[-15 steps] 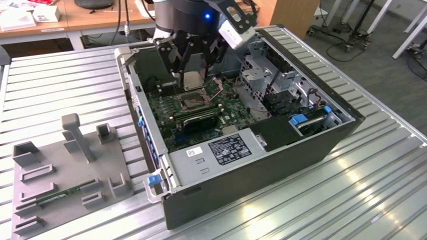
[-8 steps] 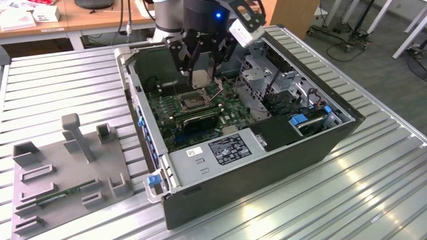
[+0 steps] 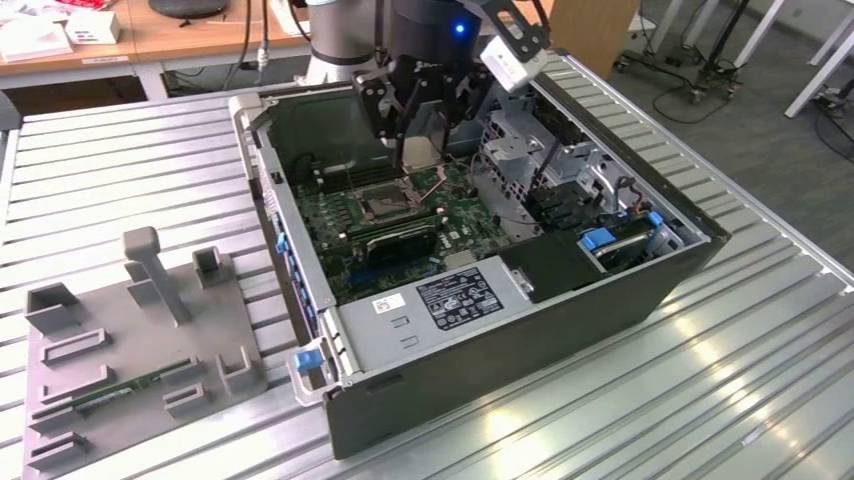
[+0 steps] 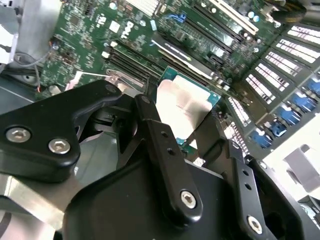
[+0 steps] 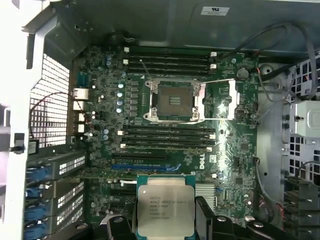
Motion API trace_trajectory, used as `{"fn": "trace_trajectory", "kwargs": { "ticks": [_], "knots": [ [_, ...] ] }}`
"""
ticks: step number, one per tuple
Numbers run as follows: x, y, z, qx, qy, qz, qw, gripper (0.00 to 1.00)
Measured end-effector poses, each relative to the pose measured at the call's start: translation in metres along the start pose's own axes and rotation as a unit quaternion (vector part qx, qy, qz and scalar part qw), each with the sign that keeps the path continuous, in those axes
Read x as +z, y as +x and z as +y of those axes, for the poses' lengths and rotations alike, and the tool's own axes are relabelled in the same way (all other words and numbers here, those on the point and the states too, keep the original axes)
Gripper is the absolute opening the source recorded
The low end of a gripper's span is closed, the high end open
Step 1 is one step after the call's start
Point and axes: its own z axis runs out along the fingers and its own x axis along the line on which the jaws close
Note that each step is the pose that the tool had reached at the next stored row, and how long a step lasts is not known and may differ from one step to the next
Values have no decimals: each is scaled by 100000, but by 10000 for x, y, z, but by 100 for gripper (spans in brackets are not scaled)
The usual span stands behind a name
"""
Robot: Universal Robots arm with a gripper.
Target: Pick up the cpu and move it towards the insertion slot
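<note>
Gripper [image 3: 419, 135] hangs inside the open computer case [image 3: 667, 270], its 2 black fingers [image 4: 165, 145] clamped on the cpu [image 5: 164, 210] edges. Chip held clear above the green motherboard [image 5: 100, 105], silvery top visible in both wrist views. Insertion slot [image 5: 174, 100] sits apart from it, frame open, between black memory slots [image 5: 167, 140].

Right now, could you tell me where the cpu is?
The gripper holds the cpu above the motherboard, apart from the insertion slot.
</note>
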Motion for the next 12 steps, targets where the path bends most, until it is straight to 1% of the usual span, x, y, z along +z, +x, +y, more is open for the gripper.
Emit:
{"fn": "trace_trajectory", "kwargs": {
  "ticks": [2, 5, 12],
  "knots": [
    [1, -37, 0, -6, 3, 1, 100000, 55],
    [2, -64, 3, -4, 1, 2, 100000, 55],
    [2, -68, 7, -2, 1, 1, 100000, 55]
  ]
}}
